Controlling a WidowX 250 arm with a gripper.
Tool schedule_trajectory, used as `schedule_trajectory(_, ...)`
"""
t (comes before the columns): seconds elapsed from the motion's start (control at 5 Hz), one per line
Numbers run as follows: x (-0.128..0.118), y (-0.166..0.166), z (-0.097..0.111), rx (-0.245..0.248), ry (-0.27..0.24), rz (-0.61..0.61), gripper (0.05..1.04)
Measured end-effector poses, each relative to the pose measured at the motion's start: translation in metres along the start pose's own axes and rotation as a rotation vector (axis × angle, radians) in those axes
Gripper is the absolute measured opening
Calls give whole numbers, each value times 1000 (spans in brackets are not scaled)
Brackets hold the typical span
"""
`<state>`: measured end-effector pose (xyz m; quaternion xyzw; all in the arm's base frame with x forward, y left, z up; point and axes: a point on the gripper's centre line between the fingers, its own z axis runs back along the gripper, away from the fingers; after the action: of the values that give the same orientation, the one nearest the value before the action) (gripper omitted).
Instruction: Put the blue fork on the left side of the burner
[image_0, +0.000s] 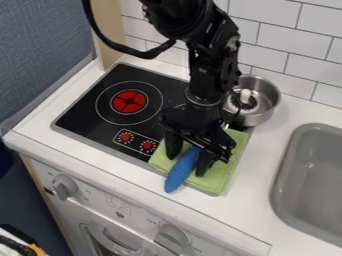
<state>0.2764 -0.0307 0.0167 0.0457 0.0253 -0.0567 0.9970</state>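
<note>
The black gripper (188, 163) hangs over the green cloth (220, 180), its two fingers spread open on either side of the blue fork. The ridged blue handle of the fork (178, 177) slants down to the left, and its end extends past the cloth's front edge. The fork's upper part is hidden under the gripper. To the left lies the black stovetop with a burner (129, 101), a red disc inside white rings. The cloth covers the stovetop's front right corner.
Behind and right of the gripper, a metal pot (267, 96) holds a white-and-dark object. A grey sink (284, 185) is set into the counter at the right. Red-marked knobs (147, 145) sit on the stovetop's front part, left of the cloth. White tiles line the back.
</note>
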Motion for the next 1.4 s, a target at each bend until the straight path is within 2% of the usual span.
schedule_trajectory(0.2,0,-1,0,5,-1,-2,391)
schedule_trajectory(0.6,-3,-3,1,12,14,-6,350)
schedule_trajectory(0.8,-1,5,35,-22,-36,13,350)
schedule_trajectory(1.0,2,40,60,-59,-52,111,350)
schedule_trajectory(1.2,12,70,61,-81,-32,157,350)
schedule_trajectory(1.4,24,105,45,-83,4,203,350)
